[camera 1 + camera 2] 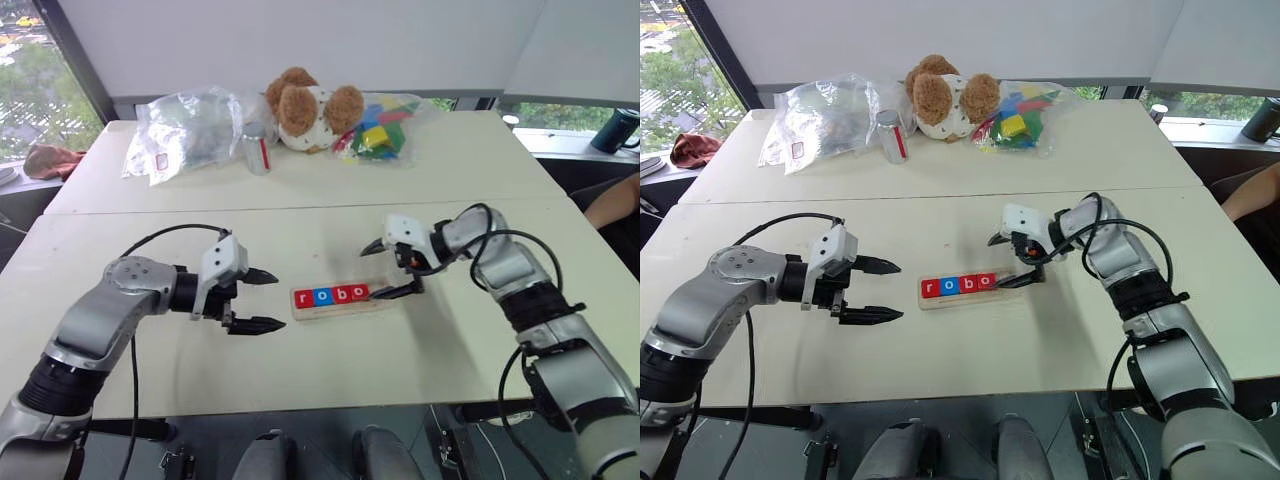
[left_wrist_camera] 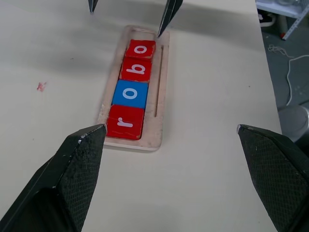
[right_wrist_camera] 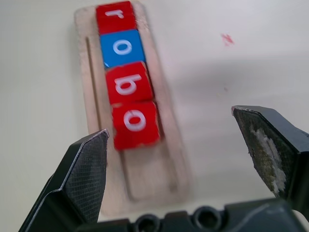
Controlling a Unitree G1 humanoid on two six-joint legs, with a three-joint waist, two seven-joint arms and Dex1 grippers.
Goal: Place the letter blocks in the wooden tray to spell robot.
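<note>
The wooden tray (image 1: 383,300) lies on the table between my two grippers. In it sits a row of several letter blocks (image 1: 331,295) reading r, o, b, o: red r (image 2: 125,122), blue o (image 2: 130,94), red b (image 2: 136,69), red o (image 3: 135,123). My right gripper (image 1: 372,272) is open at the tray's right end, one finger above the tray and one beside the last o, holding nothing. My left gripper (image 1: 280,300) is open and empty just left of the tray, pointing at it.
At the back of the far table are a teddy bear (image 1: 305,108), clear plastic bags (image 1: 185,130), a can (image 1: 259,150) and a bag of coloured toy blocks (image 1: 380,125). A person's arm (image 1: 612,203) shows at the right edge. A seam (image 1: 300,207) joins the two tables.
</note>
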